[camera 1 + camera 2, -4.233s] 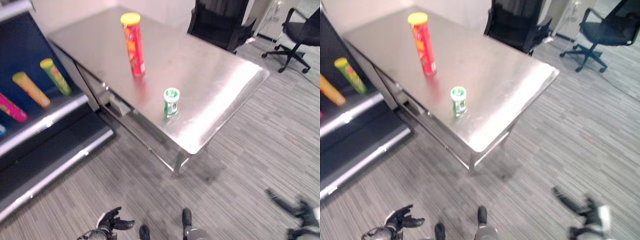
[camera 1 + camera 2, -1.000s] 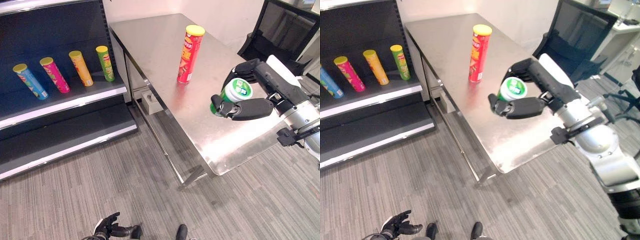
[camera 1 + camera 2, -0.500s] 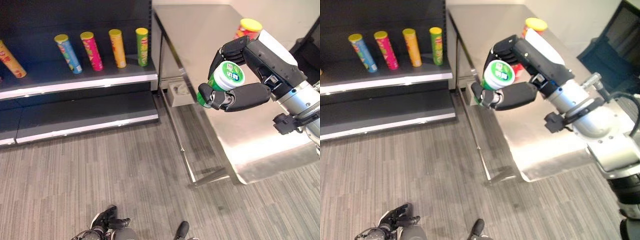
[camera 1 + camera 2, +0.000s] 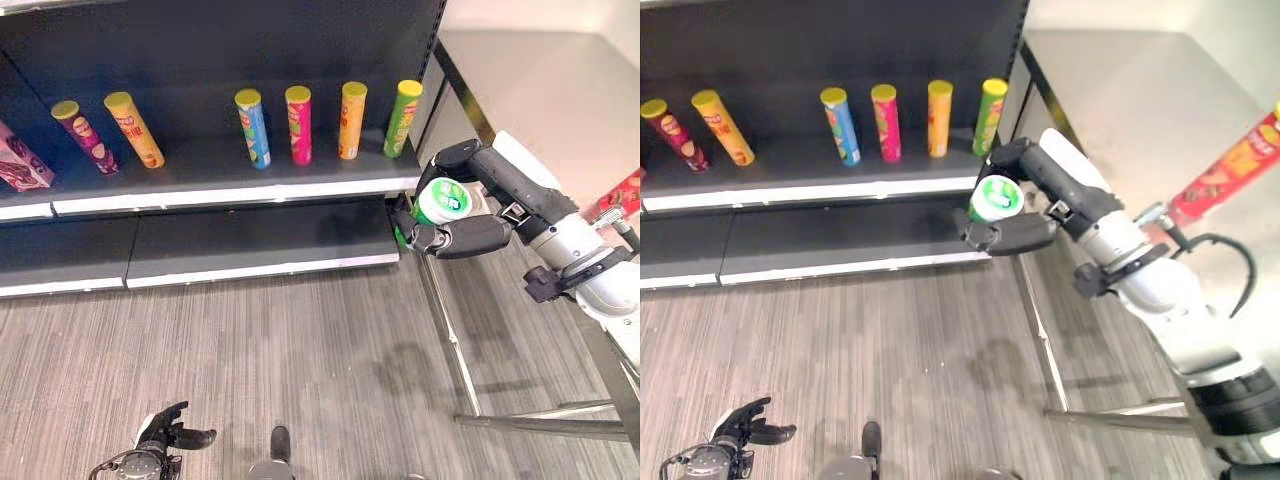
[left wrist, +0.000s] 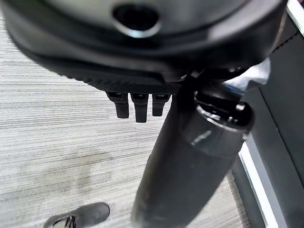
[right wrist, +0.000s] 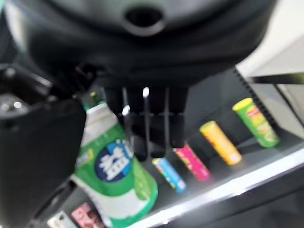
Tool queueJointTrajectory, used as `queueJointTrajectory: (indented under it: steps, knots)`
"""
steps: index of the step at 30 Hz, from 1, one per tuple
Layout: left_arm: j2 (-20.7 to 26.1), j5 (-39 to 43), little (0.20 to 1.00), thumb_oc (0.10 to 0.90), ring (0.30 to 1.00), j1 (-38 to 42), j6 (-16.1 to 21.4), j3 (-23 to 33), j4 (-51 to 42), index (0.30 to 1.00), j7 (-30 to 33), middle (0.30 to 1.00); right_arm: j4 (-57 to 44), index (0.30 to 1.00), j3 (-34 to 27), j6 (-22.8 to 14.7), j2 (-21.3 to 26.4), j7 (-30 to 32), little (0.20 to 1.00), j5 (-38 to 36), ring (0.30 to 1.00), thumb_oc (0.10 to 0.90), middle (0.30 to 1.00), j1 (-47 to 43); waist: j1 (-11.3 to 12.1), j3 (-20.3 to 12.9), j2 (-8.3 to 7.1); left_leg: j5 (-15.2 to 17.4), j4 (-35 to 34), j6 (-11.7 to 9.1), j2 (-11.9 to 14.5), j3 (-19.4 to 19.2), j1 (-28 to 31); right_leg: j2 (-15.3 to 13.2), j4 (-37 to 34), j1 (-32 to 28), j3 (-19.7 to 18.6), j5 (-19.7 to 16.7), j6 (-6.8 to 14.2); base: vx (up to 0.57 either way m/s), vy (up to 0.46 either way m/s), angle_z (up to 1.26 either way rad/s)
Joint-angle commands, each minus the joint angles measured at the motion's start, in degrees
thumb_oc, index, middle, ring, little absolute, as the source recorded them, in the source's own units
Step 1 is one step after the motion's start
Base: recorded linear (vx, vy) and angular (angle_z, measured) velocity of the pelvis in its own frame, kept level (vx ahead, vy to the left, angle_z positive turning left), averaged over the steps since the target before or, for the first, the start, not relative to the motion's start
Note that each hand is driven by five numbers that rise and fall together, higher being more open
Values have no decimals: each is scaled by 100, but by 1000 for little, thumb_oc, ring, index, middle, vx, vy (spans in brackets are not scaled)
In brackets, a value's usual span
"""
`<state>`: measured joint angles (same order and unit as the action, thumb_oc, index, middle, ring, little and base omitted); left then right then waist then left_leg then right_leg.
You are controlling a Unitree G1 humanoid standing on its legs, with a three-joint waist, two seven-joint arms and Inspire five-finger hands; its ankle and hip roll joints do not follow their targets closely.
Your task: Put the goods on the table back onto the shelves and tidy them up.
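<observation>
One hand is busy: the right hand curls fingers and thumb round a green-and-white can, held in the air before the shelf's right end, near a green tube. A red tube is on the counter. The left hand hangs low, fingers relaxed.

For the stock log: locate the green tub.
The tub is in the right hand, right of centre in the eye views, near the green tube at the right end of the shelf.
</observation>
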<state>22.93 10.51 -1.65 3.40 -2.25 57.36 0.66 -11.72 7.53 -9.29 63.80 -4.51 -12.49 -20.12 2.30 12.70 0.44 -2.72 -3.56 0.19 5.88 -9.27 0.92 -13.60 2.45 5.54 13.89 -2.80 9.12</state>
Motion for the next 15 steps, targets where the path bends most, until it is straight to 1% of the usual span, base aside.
queueJointTrajectory:
  steps: [1, 2, 4, 5, 6, 7, 8, 9, 10, 12, 13, 14, 15]
  knots:
    - [93, -207, 900, 800, 900, -103, 154, -257, -102, 900, -107, 900, -137, 300, -492, -361, 213, 482, 300, -247, 300, 400, 300, -961, -1, -149, -305, 273, -144, -380, -364, 143, 19, 188, -112, 98, 12, -307, 157, 182, 10, 55]
    - [3, -215, 900, 800, 900, -113, 145, -277, -107, 900, -143, 900, -111, 300, -452, -386, 228, 509, 300, -260, 300, 400, 300, -1015, -76, -112, -357, 357, -144, -367, -446, 223, 123, 424, -493, 358, -70, -580, 232, 185, -9, 52]
    - [-97, -226, 900, 800, 900, -73, 135, -316, -147, 900, -156, 900, -39, 300, -355, -398, 239, 550, 300, -247, 300, 400, 300, -1113, -152, -78, -433, 448, -144, -355, -507, 341, 241, 588, -668, 604, -61, -774, 288, 246, -44, 1]
    - [-100, -226, 900, 800, 900, -74, 135, -313, -147, 900, -156, 900, -34, 300, -343, -399, 240, 551, 300, -247, 300, 400, 300, -1125, -159, -77, -427, 450, -144, -356, -503, 346, 242, 591, -667, 601, -55, -771, 288, 249, -94, -19]
    - [-147, -228, 900, 800, 900, -20, 153, -383, -173, 900, -142, 900, 14, 300, -282, -421, 285, 589, 300, -279, 300, 400, 300, -1278, -151, -105, -506, 534, -144, -337, -572, 440, 318, 611, -735, 491, -96, -770, 230, 133, -61, 8]
    - [-150, -228, 900, 800, 900, -19, 154, -382, -172, 900, -142, 900, 20, 300, -272, -423, 287, 590, 300, -280, 300, 400, 300, -1290, -155, -96, -503, 536, -144, -337, -571, 443, 327, 610, -735, 481, -93, -766, 231, 267, -165, 14]
    - [-200, -215, 900, 800, 900, -11, 161, -414, -152, 900, -127, 900, 61, 300, -97, -447, 312, 590, 300, -319, 300, 400, 300, -1512, -118, -173, -549, 595, -144, -368, -539, 479, 424, 649, -745, 356, -83, -760, 174, 137, -105, 20]
    - [-211, -215, 900, 800, 900, -13, 162, -403, -151, 900, -127, 900, 79, 300, -51, -451, 315, 593, 300, -321, 300, 400, 300, -1559, -133, -165, -538, 598, -144, -370, -535, 482, 433, 653, -745, 346, -79, -757, 173, 291, -207, 28]
    - [-255, -134, 900, 800, 900, -39, 159, -423, -186, 900, -105, 900, 75, 300, 145, -481, 403, 583, 300, -374, 300, 400, 300, -1749, -102, -258, -550, 667, -144, -434, -421, 492, 544, 673, -745, 239, 15, -712, 137, 255, -173, 34]
    - [-261, -60, 900, 800, 900, -75, 162, -430, -249, 900, -95, 900, 73, 300, 358, -524, 449, 568, 300, -441, 300, 400, 300, -2033, -95, -305, -545, 756, -6, -529, -279, 466, 658, 722, -745, 83, 141, -596, 88, 281, -212, 38]
    - [-258, -20, 900, 800, 900, -91, 159, -433, -286, 900, -95, 900, 50, 300, 433, -558, 462, 559, 300, -465, 300, 400, 300, -2163, -65, -293, -574, 878, 409, -599, -212, 435, 561, 709, -745, -61, 237, -504, 43, 242, -226, 29]
    - [-280, 82, 900, 800, 900, -132, 152, -425, -328, 900, -85, 900, 38, 300, 593, -569, 466, 556, 300, -446, 300, 400, 300, -2377, -24, -219, -626, 943, 1376, -768, -178, 421, 221, 688, -745, -321, 362, -348, -78, 207, -224, 34]
    - [-283, 136, 900, 800, 900, -126, 155, -437, -379, 900, -60, 900, 70, 300, 757, -566, 524, 579, 300, -431, 300, 400, 300, -2629, 44, -126, -656, 782, 2053, -849, -150, 494, -78, 677, -745, -447, 397, -287, -161, 152, -192, 34]
